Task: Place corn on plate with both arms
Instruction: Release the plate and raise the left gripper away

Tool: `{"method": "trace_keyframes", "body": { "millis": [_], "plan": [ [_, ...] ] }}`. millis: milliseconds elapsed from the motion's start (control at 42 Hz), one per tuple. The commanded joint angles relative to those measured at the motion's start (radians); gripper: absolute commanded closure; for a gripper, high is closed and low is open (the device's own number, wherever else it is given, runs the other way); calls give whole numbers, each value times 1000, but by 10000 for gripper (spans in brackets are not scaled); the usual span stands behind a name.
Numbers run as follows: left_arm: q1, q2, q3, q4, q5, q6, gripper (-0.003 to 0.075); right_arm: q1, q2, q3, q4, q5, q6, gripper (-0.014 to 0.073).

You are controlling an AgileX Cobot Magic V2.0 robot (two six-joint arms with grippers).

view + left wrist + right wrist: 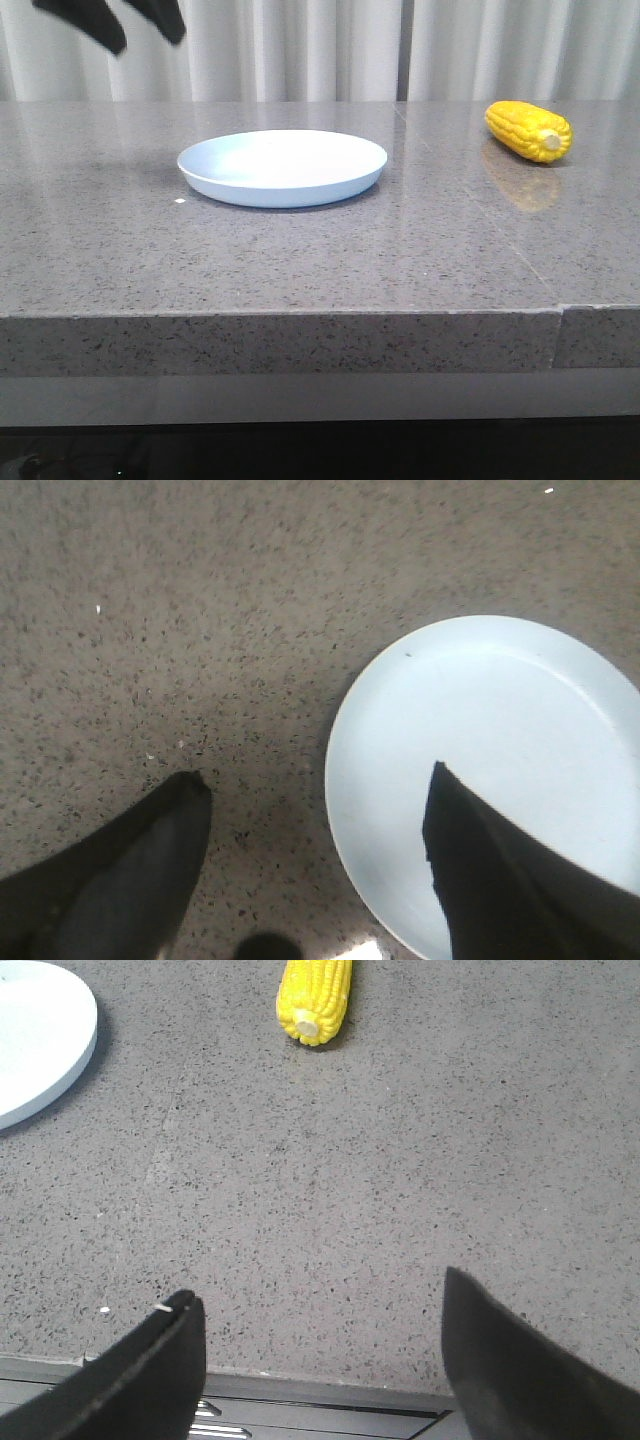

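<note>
From my seat the grey stone table (300, 260) holds the empty plate (283, 166) left of centre and the corn (528, 130) well apart at far right, both grippers, left (315, 800) and right (320, 1305), jaws apart and holding nothing, so I judge the round cob may roll from a skewed pinch.

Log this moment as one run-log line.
corn: on table, right of plate, untouched | plate: empty | left gripper: open, above plate's edge | right gripper: open, near table's front edge

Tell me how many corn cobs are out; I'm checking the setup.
1. The corn cob lies on the right side of the grey table, apart from the plate. None seems hidden.
</note>
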Motion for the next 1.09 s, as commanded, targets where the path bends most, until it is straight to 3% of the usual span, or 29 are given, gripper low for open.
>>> {"method": "trace_keyframes", "body": {
  "millis": [0,238,452,785,1070],
  "plan": [
    [-68,-150,47,51,-86,-1,269,-2,10,-33,4,-63,-7,64],
    [-228,-398,285,91,-179,-1,269,-2,10,-33,4,-63,-7,64],
    [-311,-590,473,91,-193,-1,269,-2,10,-33,5,-70,-7,64],
    [-337,-811,707,83,-193,-1,270,-2,10,-33,5,-66,-7,64],
    [-337,-837,727,83,-193,-1,272,-1,89,-95,22,25,-7,64]
  ]
}}
